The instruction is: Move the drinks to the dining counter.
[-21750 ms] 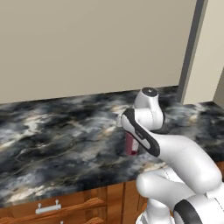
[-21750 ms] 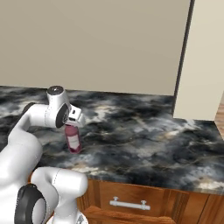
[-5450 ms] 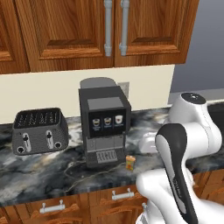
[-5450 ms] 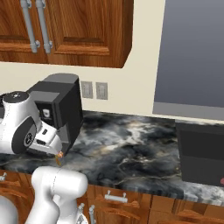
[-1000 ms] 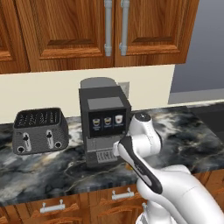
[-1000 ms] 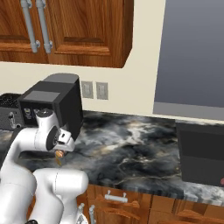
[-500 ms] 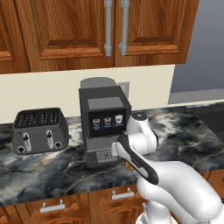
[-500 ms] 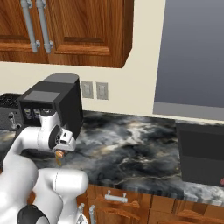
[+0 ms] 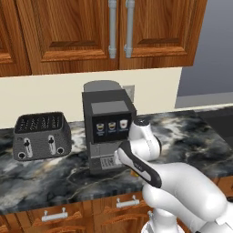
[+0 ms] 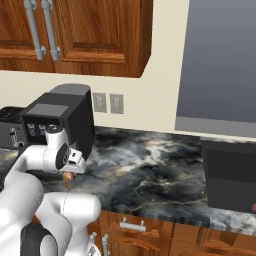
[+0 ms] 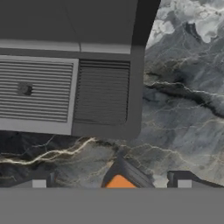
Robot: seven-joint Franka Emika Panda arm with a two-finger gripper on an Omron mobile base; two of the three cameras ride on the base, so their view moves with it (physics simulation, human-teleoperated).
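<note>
A small orange drink carton (image 11: 119,182) stands on the marbled kitchen counter (image 11: 175,109), just in front of the coffee machine's drip tray (image 11: 65,94). My gripper (image 11: 111,183) hangs straight above it, open, with one dark fingertip on each side of the carton's top and not touching it. From the right base view the carton (image 10: 66,176) peeks out under my lowered hand (image 10: 69,170). In the left base view my forearm (image 9: 136,159) covers most of the carton. The dining counter is out of view.
A black coffee machine (image 9: 109,125) stands close behind my hand, with a grey toaster (image 9: 42,135) to its left. A dark sink (image 10: 230,172) lies at the counter's right end. Wooden wall cabinets (image 9: 113,32) hang overhead.
My hand has eased slightly left and lower over the carton in front of the coffee machine. The jaws stayed open and the carton has not moved.
</note>
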